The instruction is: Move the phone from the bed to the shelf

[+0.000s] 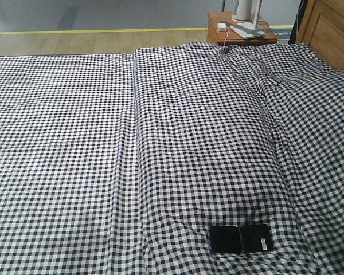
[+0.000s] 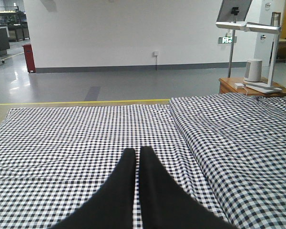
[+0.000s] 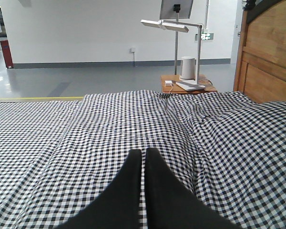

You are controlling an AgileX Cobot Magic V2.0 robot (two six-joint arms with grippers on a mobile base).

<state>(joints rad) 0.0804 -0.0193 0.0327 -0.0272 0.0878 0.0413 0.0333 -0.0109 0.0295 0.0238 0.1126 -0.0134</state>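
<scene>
The black phone (image 1: 241, 238) lies flat on the bed (image 1: 74, 143) near its front edge, right of centre, with a small white sticker at its right end. No gripper shows in the front view. In the left wrist view my left gripper (image 2: 137, 151) hangs over the checked sheet (image 2: 62, 138), shut, with nothing between its fingers. My right gripper (image 3: 144, 152) is shut too, empty, above the sheet (image 3: 109, 129). The phone is out of both wrist views. The shelf is the brown nightstand.
A brown nightstand (image 1: 241, 34) with a white lamp base and charger stands past the bed's far right corner. The wooden headboard (image 3: 269, 57) rises on the right. A long fold (image 1: 135, 132) runs down the sheet. Grey floor (image 2: 109, 81) lies beyond the bed.
</scene>
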